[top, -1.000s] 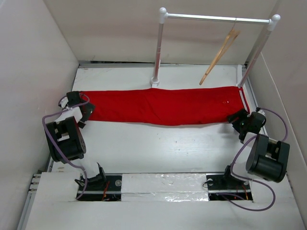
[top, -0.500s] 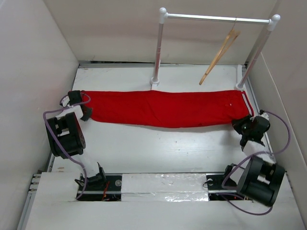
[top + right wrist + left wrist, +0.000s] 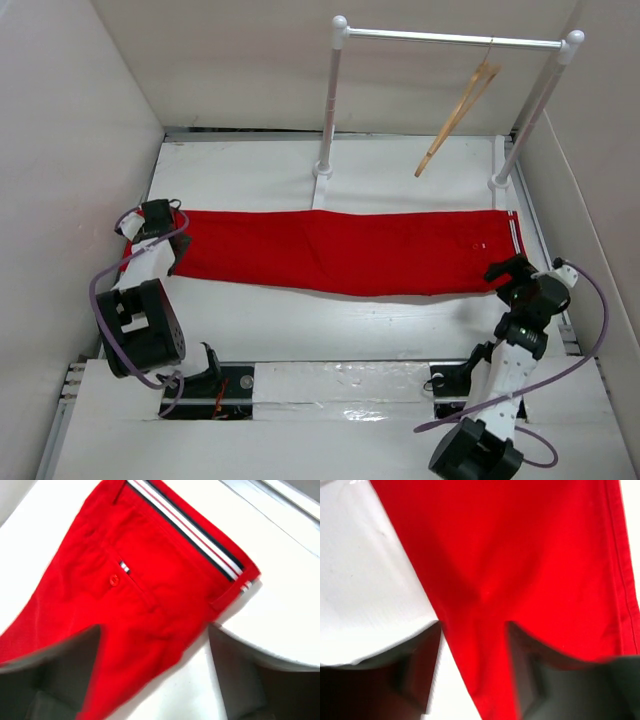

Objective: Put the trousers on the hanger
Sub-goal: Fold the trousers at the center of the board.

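The red trousers [image 3: 340, 250] lie flat and stretched across the table, waistband with white stripes at the right. The wooden hanger [image 3: 460, 105] hangs by its hook from the rail at the back right, with nothing on it. My left gripper [image 3: 150, 228] is over the leg end. In the left wrist view [image 3: 474, 630] its jaws stand apart, with a fold of red fabric [image 3: 510, 555] running between them. My right gripper [image 3: 505, 275] is at the near waistband corner. In the right wrist view [image 3: 155, 630] its jaws are wide apart over the fabric [image 3: 150, 590] and its red button [image 3: 114, 580].
The white clothes rail [image 3: 450, 38] stands at the back on two posts, its bases just beyond the trousers. White walls close in the left, right and back. A taped strip [image 3: 340, 385] runs between the arm bases.
The trousers have slid toward the near edge and lie straighter. Both grippers moved nearer with them, and the right arm has drawn back and reared up.
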{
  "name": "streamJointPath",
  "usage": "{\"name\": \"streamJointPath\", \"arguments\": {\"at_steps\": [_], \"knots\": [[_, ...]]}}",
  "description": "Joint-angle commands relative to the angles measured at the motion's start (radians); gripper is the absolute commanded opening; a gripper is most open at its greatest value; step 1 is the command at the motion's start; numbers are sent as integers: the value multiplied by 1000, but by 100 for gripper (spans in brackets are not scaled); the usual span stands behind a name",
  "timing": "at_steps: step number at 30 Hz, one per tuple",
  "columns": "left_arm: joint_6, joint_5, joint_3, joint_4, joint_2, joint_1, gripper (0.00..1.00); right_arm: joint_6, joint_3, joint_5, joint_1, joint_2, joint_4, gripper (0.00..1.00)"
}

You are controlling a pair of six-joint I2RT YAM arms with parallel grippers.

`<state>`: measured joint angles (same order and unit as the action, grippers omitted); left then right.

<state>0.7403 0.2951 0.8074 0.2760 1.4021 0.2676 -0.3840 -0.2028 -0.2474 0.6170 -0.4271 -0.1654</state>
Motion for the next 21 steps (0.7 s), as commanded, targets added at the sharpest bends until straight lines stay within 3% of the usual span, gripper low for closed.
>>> {"name": "streamJointPath", "arguments": {"at_steps": [1, 6, 9, 10, 13, 16, 19, 20, 21], "knots": [[-19, -42, 6, -30, -79, 7, 57, 40, -53, 68, 7, -99, -13, 100], [-76, -197, -37, -170, -285, -53, 57, 39, -90, 28, 78, -280, 53, 100], [-81, -253, -47, -238, -362, -160, 41, -15, -46, -15, 110, -352, 226, 100], [-75, -257, -37, -250, -368, -198, 24, -32, -41, -13, 110, -373, 251, 100], [-62, -254, -27, -290, -359, -363, 0, -44, -46, -30, 110, -491, 357, 100], [-58, -241, -39, -369, -347, -528, 0, -39, -83, -58, 110, -629, 411, 97], [-56, -189, -54, -420, -322, -642, 0, -67, -90, -108, 131, -716, 480, 82], [-61, -176, -59, -425, -315, -704, 0, -76, -83, -112, 132, -716, 500, 71], [-64, -150, -63, -432, -307, -732, 0, -79, -75, -122, 141, -708, 516, 44]]}}
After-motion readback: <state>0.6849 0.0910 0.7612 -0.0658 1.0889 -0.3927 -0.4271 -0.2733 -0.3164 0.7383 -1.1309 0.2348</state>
